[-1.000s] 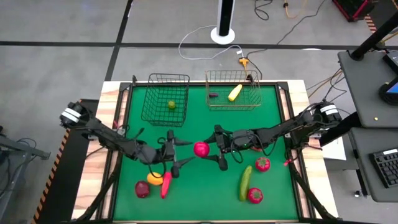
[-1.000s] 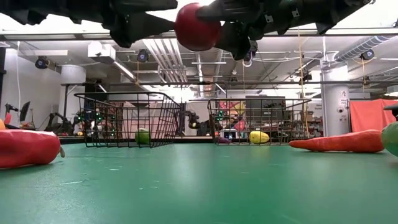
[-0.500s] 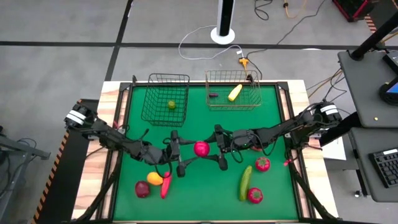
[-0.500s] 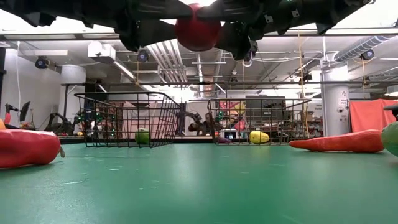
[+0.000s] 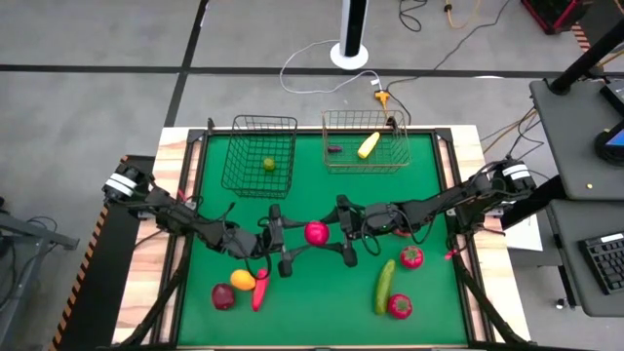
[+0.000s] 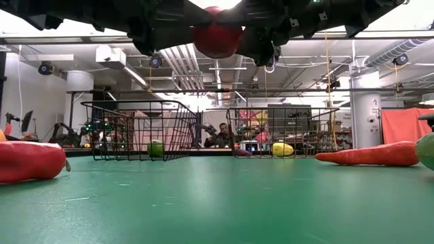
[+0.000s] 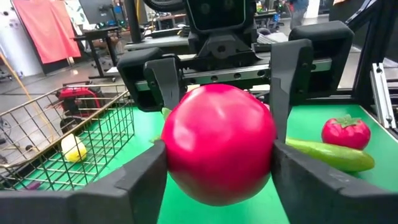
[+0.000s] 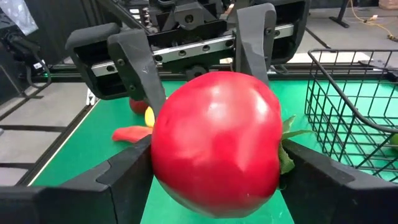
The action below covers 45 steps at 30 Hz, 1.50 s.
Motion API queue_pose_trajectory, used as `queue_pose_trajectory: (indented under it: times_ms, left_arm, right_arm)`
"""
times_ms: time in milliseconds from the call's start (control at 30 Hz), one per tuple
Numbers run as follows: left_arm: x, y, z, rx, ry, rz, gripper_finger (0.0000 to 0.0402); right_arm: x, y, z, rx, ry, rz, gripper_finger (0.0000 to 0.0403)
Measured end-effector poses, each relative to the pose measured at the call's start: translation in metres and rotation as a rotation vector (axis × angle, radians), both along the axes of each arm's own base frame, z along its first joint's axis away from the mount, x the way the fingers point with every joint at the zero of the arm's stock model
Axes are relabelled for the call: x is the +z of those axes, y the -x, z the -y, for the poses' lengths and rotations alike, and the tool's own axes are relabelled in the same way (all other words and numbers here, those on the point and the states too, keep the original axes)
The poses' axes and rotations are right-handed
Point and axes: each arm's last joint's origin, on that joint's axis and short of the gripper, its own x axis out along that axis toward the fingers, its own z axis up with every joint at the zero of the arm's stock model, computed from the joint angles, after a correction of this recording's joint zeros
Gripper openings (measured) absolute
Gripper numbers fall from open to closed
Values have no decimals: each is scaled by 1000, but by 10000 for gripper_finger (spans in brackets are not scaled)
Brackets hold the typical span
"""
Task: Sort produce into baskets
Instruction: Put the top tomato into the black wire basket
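A round red fruit (image 5: 315, 233) hangs in the air over the middle of the green table, between my two grippers. My right gripper (image 5: 328, 232) reaches it from the table's right and is shut on it. My left gripper (image 5: 304, 235) reaches it from the table's left, with a finger against each side of the fruit. A black wire basket (image 5: 260, 154) at the far edge holds a green fruit (image 5: 268, 164). Beside it, a silvery basket (image 5: 366, 139) holds a yellow fruit (image 5: 368, 145) and a small dark one. My left gripper pinches the red fruit's two sides (image 7: 171, 155) between its two fingers (image 7: 140, 180), coming level from the table's left. The fruit is lifted clear of the table. My right gripper pinches the same fruit's two sides (image 8: 163, 162) between its fingers (image 8: 121, 180), coming level from the table's right. A green leaf (image 8: 287, 146) sticks out beside one finger. The fruit hangs clear above the table.
Near the left front lie a dark red fruit (image 5: 223, 295), an orange one (image 5: 243, 281) and a long red one (image 5: 259, 291). To the right lie a cucumber (image 5: 384, 286) and two red fruits (image 5: 411, 256) (image 5: 400, 305).
My left gripper has moved toward the table's right, up to the red fruit, and its fingers now lie along the fruit's sides. My right gripper and the fruit have stayed where they were.
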Motion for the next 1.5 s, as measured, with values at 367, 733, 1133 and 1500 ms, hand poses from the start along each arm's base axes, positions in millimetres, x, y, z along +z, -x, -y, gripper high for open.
queue_pose_trajectory:
  times_ms: [367,733,1133,1500]
  left_arm:
    - [5,2,-1,1,-18,-4,208]
    - [50,47,-33,261,-183,-218,208]
    - [121,92,-134,496,91,-590,209]
    - [119,77,-214,590,257,-751,218]
  right_arm:
    - [3,0,1,-11,-33,4,352]
    - [41,25,12,-115,-29,34,360]
    - [39,25,13,-131,-17,19,360]
    - [31,23,12,-134,-19,-18,360]
